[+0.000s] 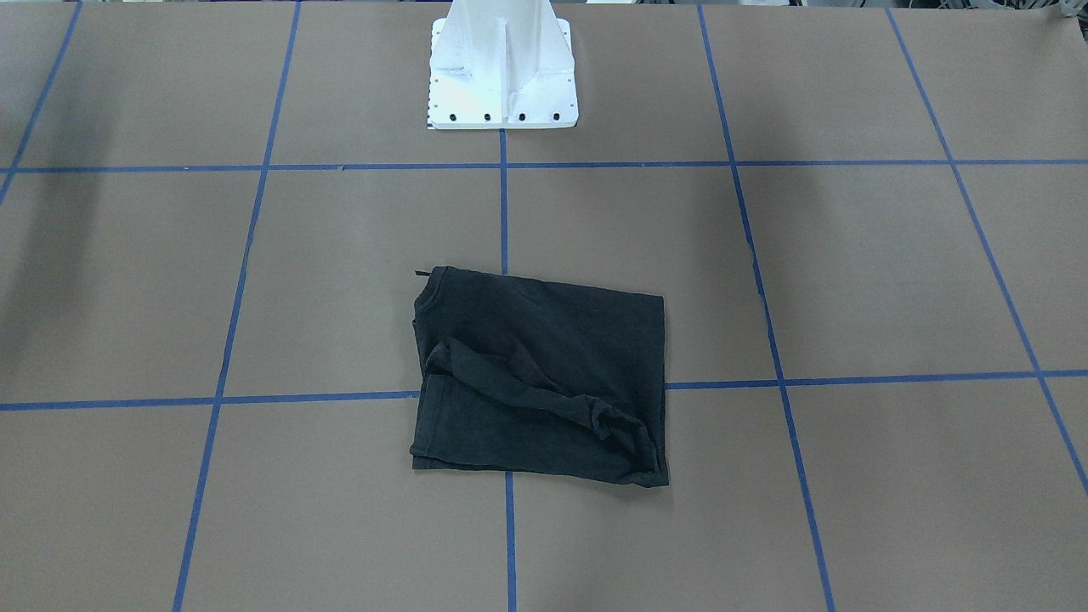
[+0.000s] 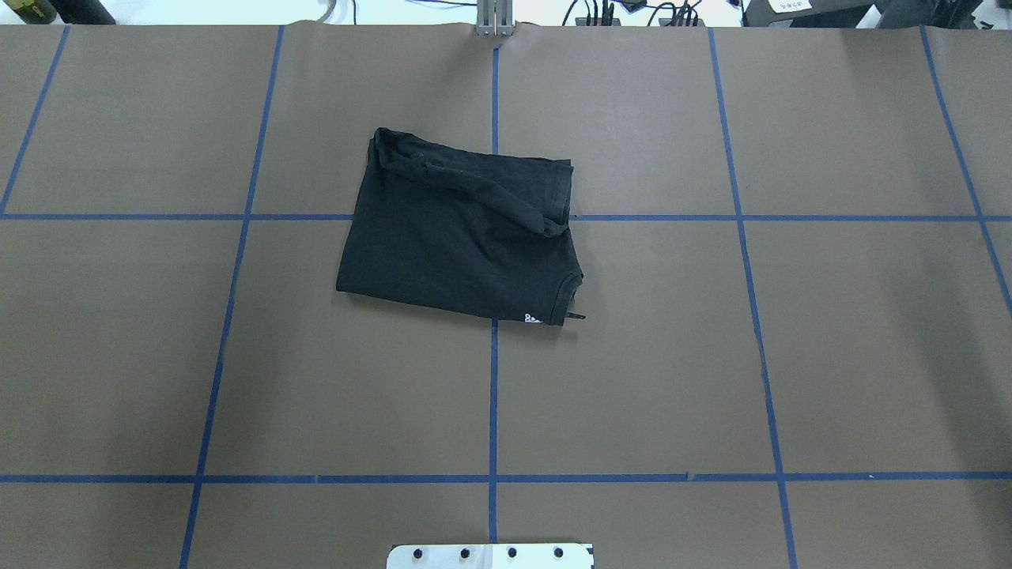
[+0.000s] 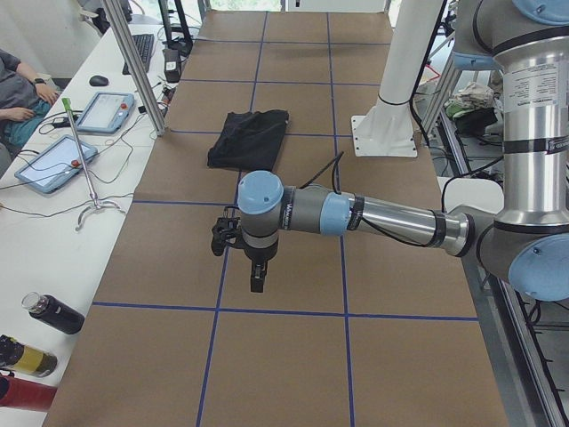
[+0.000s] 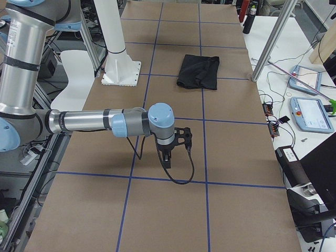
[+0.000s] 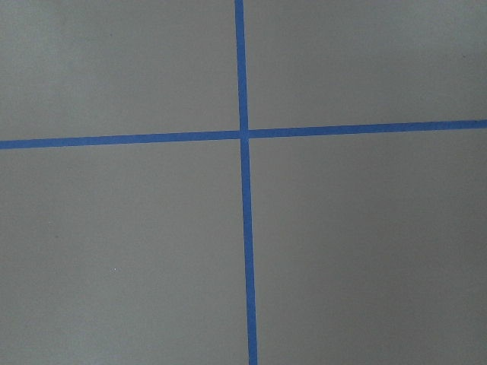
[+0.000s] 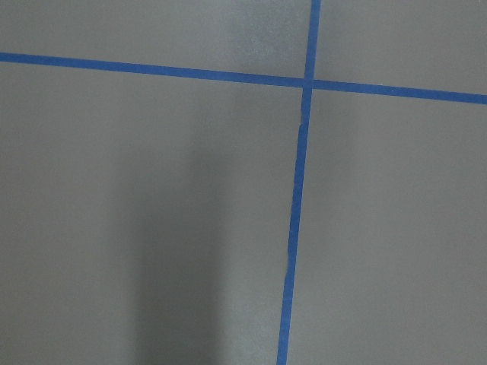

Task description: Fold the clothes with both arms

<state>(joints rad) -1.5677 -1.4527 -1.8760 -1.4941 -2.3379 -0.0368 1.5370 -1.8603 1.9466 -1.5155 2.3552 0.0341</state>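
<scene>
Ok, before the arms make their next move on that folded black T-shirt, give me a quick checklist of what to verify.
1. Black cotton T-shirt folded into a compact rectangle: ok.
2. Top layer smooth: not ok, a bunched ridge crosses it.
3. Left gripper clear of the shirt: ok, it hangs over the bare brown table.
4. Right gripper clear of the shirt: ok, also over bare table.
5. Jaws open for a grasp: cannot tell, for either gripper.
</scene>
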